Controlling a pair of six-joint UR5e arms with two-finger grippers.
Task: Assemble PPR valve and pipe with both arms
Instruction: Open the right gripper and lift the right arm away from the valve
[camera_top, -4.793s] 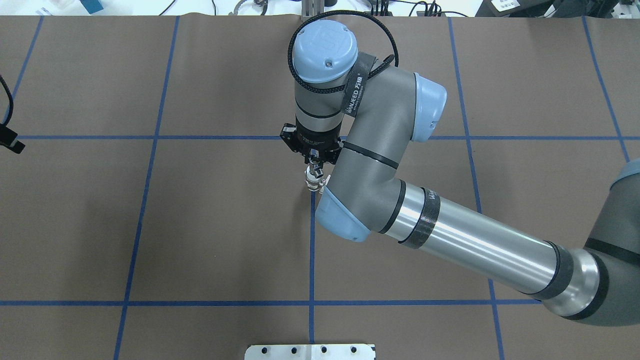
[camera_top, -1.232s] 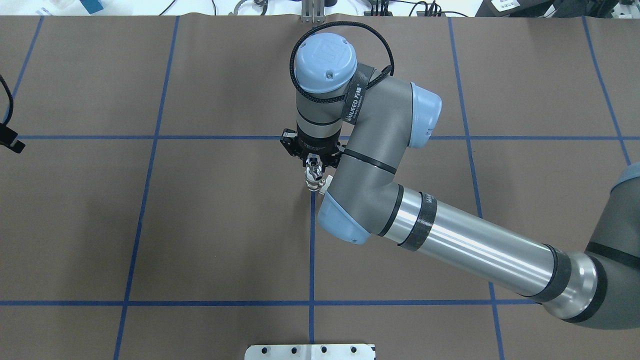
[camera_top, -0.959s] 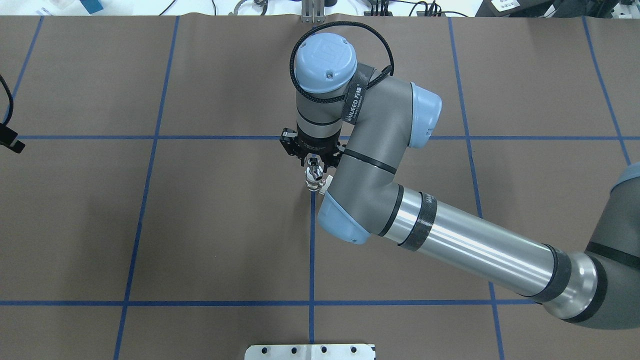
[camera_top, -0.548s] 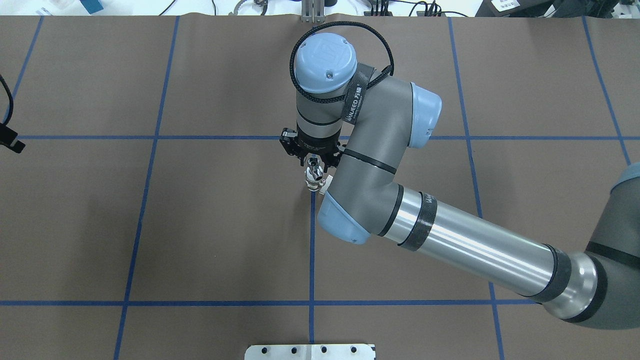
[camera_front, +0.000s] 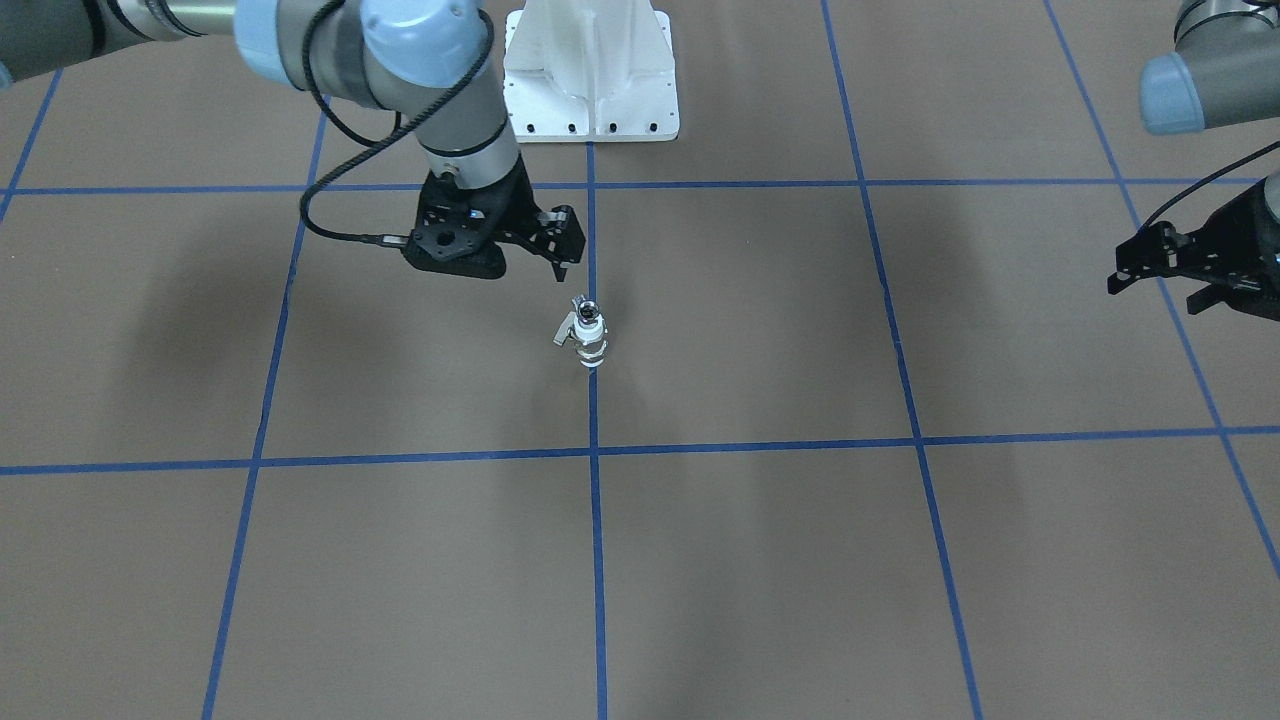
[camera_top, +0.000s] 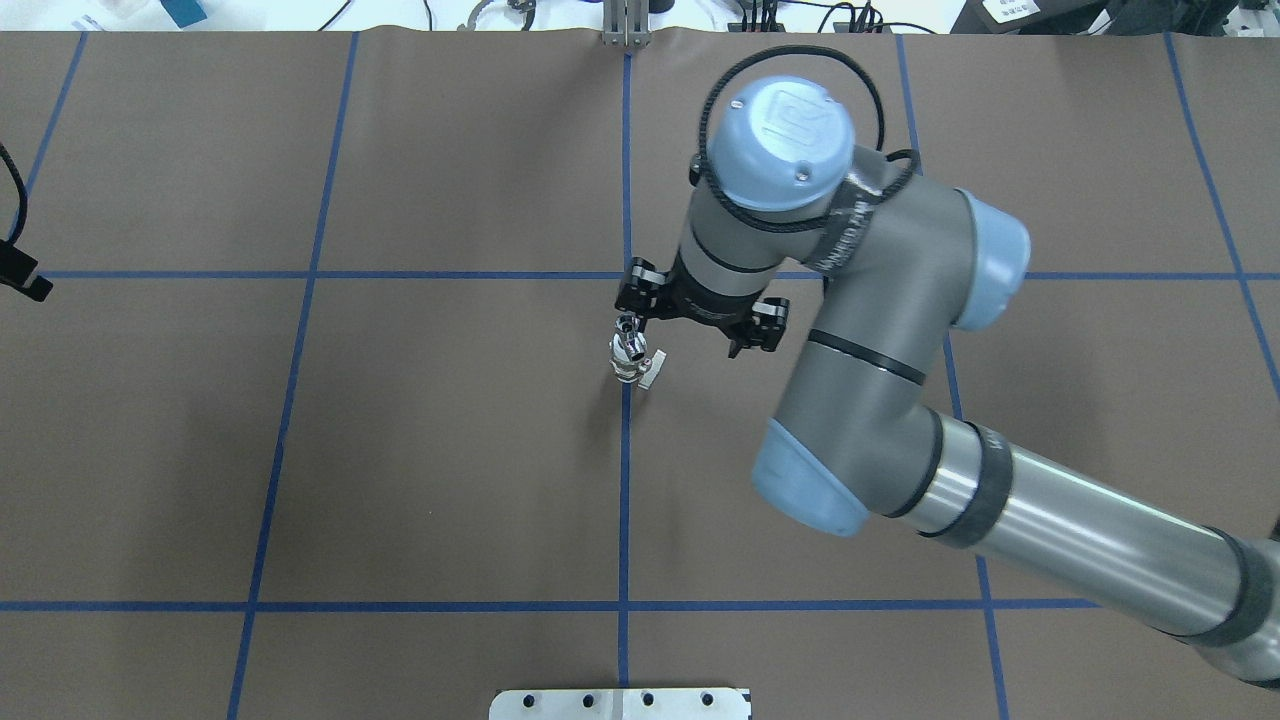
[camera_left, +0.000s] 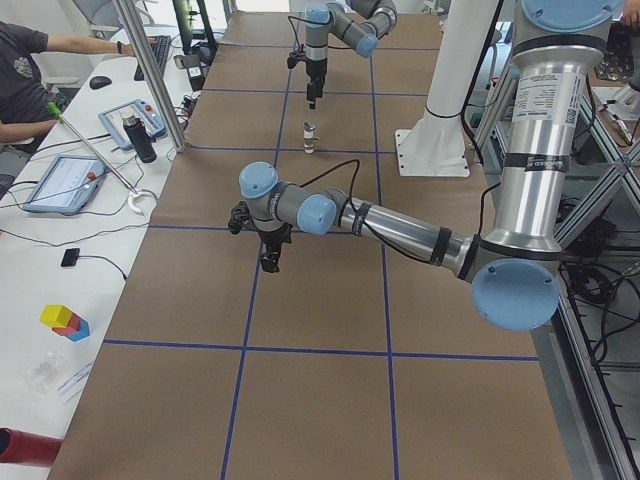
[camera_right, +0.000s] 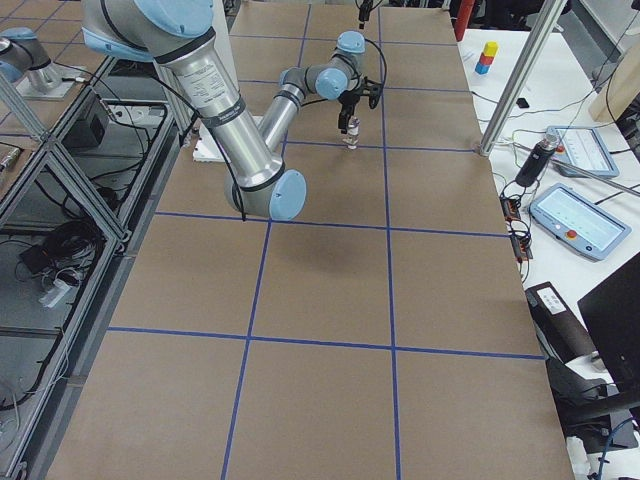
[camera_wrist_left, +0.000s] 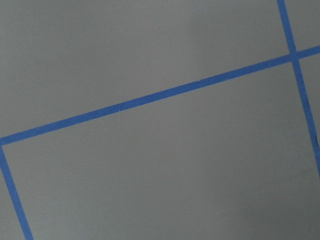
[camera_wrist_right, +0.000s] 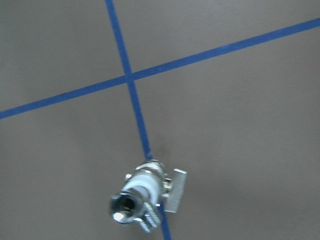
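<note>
The PPR valve (camera_front: 592, 347) stands upright on the blue tape line at mid-table, its lever to one side. The pipe (camera_front: 589, 314) sticks up out of its top end, dark opening upward. Both also show in the overhead view (camera_top: 629, 363) and in the right wrist view, the valve (camera_wrist_right: 150, 181) below the pipe mouth (camera_wrist_right: 124, 206). My right gripper (camera_top: 700, 322) hangs open and empty just beside and above them, one fingertip (camera_front: 562, 268) close to the pipe without touching. My left gripper (camera_front: 1155, 293) is open and empty far off at the table's side.
The white pedestal base (camera_front: 590, 90) stands at the robot's edge of the table. Blue tape lines grid the brown mat (camera_top: 400, 450). In the exterior left view, a metal pole (camera_left: 150, 80) and tablets (camera_left: 62, 185) stand at the operators' edge.
My right gripper was down over the top of the valve and pipe. It has let go, opened wide, and swung to the right in the overhead view. The assembly stays standing.
</note>
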